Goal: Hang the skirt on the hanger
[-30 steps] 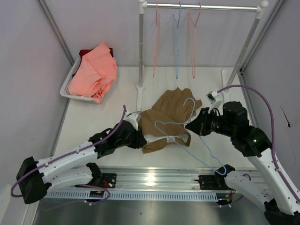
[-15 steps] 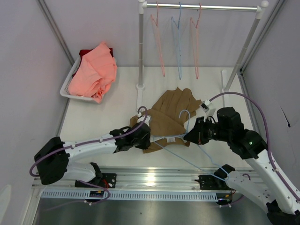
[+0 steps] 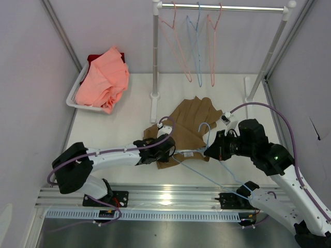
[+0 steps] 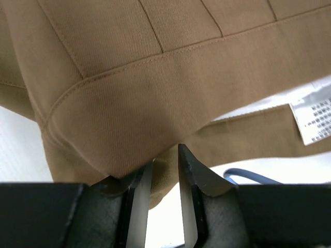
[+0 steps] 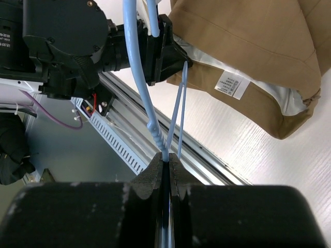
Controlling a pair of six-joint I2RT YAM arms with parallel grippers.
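The tan skirt (image 3: 189, 121) lies crumpled mid-table, its white lining and label (image 5: 231, 84) turned toward the near edge. My left gripper (image 3: 168, 150) is at the waistband. In the left wrist view a fold of skirt (image 4: 155, 77) sits between its fingertips, left gripper (image 4: 164, 157) still part open around it with a narrow gap lower down. The pale blue hanger (image 3: 222, 170) slants from the skirt's waist toward the near rail, its hook rising over the skirt. My right gripper (image 3: 211, 148) is shut on the hanger (image 5: 138, 77) near its twisted neck, right gripper (image 5: 166, 157) tight around the wire.
A white basket (image 3: 72, 95) with a salmon-pink garment (image 3: 103, 77) sits at the back left. A clothes rack, post (image 3: 155, 51) and rail (image 3: 222, 8), stands behind the skirt with three hangers on it. A metal rail (image 3: 165, 199) runs along the near edge.
My left gripper has slid right along the skirt's waist toward the hanger. The right gripper and hanger shifted slightly down and toward the near edge. The rack's hangers are swinging.
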